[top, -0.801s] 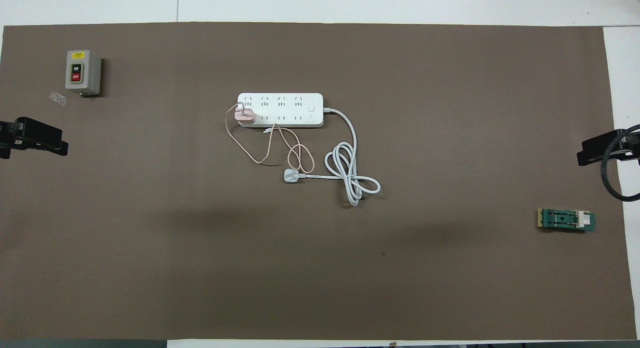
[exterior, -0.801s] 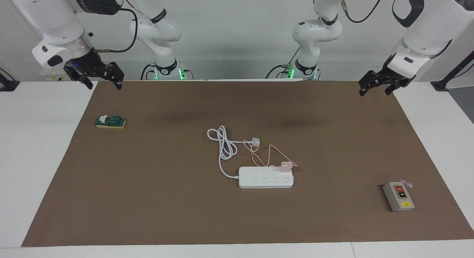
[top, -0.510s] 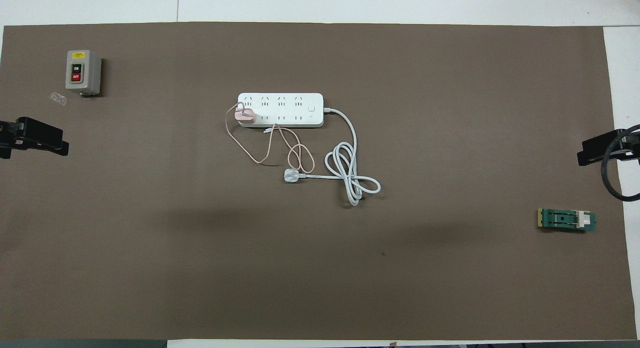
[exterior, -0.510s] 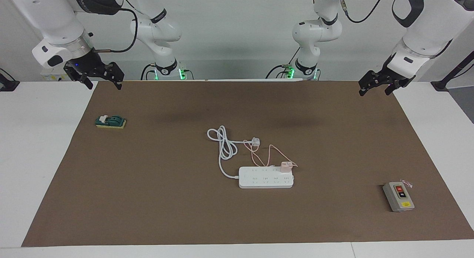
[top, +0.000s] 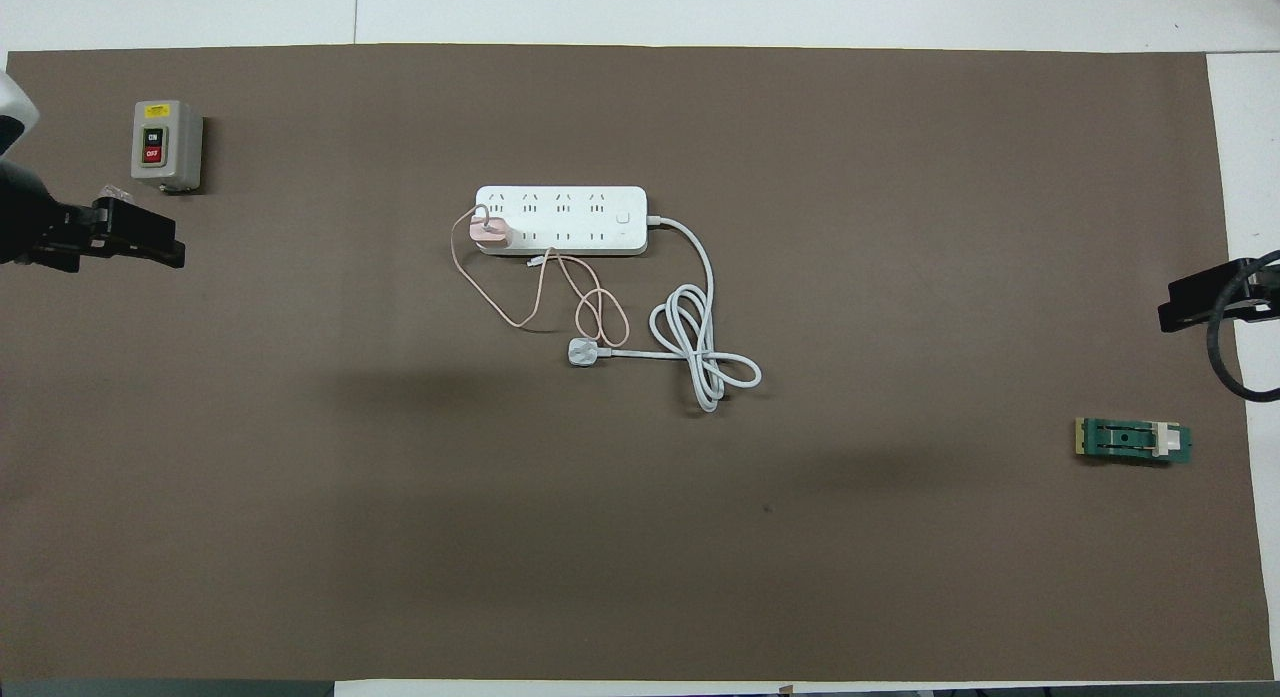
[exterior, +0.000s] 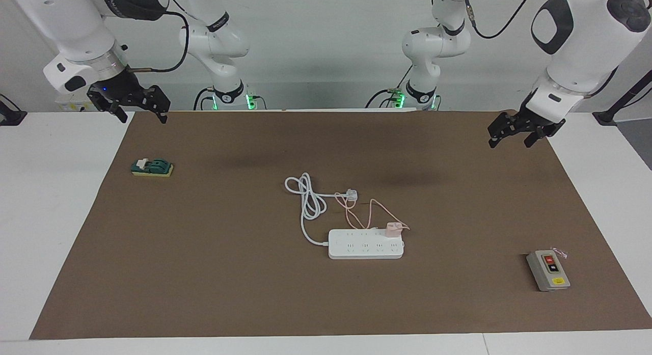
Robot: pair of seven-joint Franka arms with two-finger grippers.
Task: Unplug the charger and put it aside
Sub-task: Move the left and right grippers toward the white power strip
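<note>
The charger [exterior: 392,229] is a small pale pink cube plugged into the white power strip [exterior: 356,249], at the strip's end toward the left arm. It also shows in the overhead view [top: 490,233] on the strip [top: 575,199]. Its thin pink cable [exterior: 377,204] loops on the mat nearer to the robots [top: 503,305]. My left gripper [exterior: 509,142] is open and empty, up over the mat's edge at the left arm's end [top: 165,245]. My right gripper [exterior: 143,118] is open and empty, waiting over the middle of the mat's edge at the right arm's end [top: 1178,315].
The strip's white three-pin plug [exterior: 351,195] and coiled thick cord [exterior: 307,198] lie nearer to the robots than the strip. A grey ON/OFF switch box [exterior: 547,270] stands toward the left arm's end. A green knife switch [exterior: 152,167] lies toward the right arm's end. A brown mat [exterior: 204,273] covers the table.
My left gripper has moved lower and a little toward the middle of the mat. The right arm and the charger have not moved.
</note>
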